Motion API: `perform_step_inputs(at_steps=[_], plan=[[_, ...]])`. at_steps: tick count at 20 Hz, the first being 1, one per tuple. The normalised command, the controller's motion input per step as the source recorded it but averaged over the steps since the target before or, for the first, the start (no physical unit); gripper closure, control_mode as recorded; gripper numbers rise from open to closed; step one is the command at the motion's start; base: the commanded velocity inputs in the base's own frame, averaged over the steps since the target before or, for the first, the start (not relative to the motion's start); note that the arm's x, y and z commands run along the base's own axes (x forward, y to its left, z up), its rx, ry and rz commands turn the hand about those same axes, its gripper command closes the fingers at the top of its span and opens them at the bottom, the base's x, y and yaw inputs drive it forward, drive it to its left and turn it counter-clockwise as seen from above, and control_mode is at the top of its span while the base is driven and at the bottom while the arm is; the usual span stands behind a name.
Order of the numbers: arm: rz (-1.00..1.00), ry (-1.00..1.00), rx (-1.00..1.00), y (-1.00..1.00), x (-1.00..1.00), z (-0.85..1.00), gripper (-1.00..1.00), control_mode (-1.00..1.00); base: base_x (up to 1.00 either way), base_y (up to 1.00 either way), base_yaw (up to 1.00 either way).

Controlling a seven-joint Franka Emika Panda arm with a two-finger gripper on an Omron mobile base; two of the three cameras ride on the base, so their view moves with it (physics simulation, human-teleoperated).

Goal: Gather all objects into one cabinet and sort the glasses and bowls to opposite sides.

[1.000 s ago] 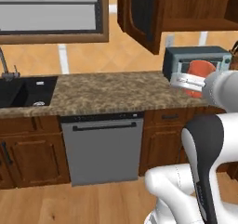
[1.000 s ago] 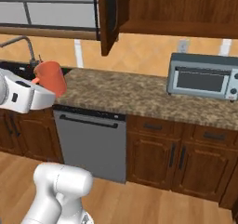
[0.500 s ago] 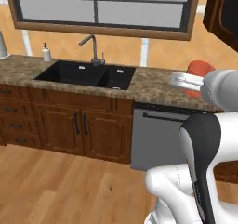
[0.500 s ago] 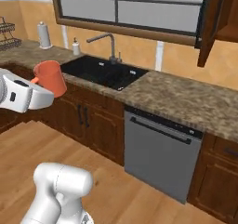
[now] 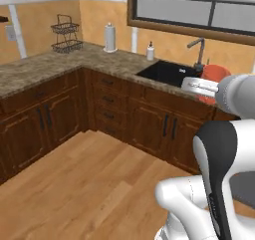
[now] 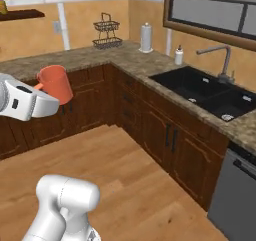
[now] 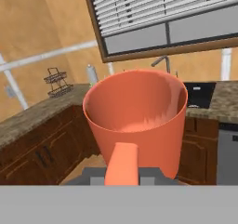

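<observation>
Your gripper (image 6: 44,87) is closed around the salmon-pink cup (image 6: 55,83), held upright in the air at the left middle of the right base view. In the hand view the cup (image 7: 137,118) sits centre frame, mouth open upward. The black sink (image 6: 210,92) lies right of centre.

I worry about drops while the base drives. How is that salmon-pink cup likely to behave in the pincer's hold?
The salmon-pink cup looks rigid and holds its round shape, so it probably won't flex. It looks empty, so it's likely light. Its smooth walls taper toward the base, so it could slip or pivot if the pincer is jolted; the contact itself is hidden.
</observation>
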Motion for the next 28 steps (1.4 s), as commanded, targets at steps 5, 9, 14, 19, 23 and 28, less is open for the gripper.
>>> perform_step_inputs(at_steps=[5,9,14,19,23,28], plan=[[0.0,0.0,0.0,0.0,0.0,0.0,1.0,1.0,0.0,0.92,0.67],[0.0,0.0,0.0,0.0,0.0,0.0,1.0,1.0,0.0,0.94,0.68],[0.0,0.0,0.0,0.0,0.0,0.0,1.0,1.0,0.0,0.95,0.7],[0.0,0.0,0.0,0.0,0.0,0.0,1.0,1.0,0.16,0.94,0.67],[0.0,0.0,0.0,0.0,0.0,0.0,1.0,1.0,0.59,1.0,0.42],[0.0,0.0,0.0,0.0,0.0,0.0,1.0,1.0,0.67,1.0,0.22]])
